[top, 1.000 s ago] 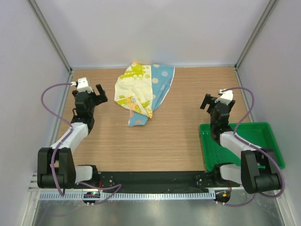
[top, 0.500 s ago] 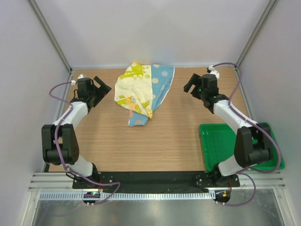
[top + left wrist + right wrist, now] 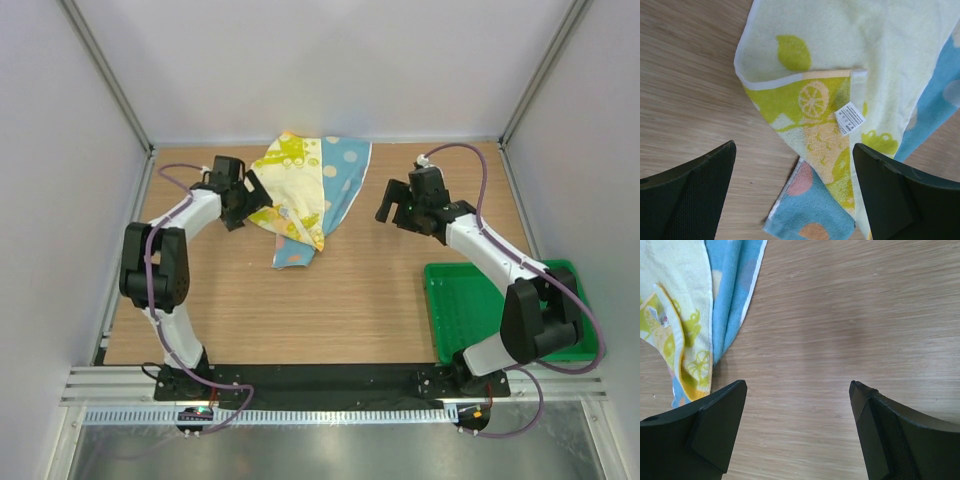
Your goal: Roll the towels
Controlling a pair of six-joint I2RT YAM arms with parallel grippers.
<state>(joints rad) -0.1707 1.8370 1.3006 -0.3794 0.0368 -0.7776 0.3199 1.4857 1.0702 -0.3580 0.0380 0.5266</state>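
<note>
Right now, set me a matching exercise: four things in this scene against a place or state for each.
Things:
1. yellow towel
2. blue towel
3. green tray
4. left gripper

Places or states:
A. near right corner of the table
B. open, at a towel's edge
C. lying on top of the other
D. partly covered

Pairs: 1-C, 2-D, 3-A, 4-B.

Bright, even, diffuse lighting throughout; only faint, soft shadows fall on the light wooden table [image 3: 855,340]. Wrist views are sharp, softening slightly toward the bottom edge.
</note>
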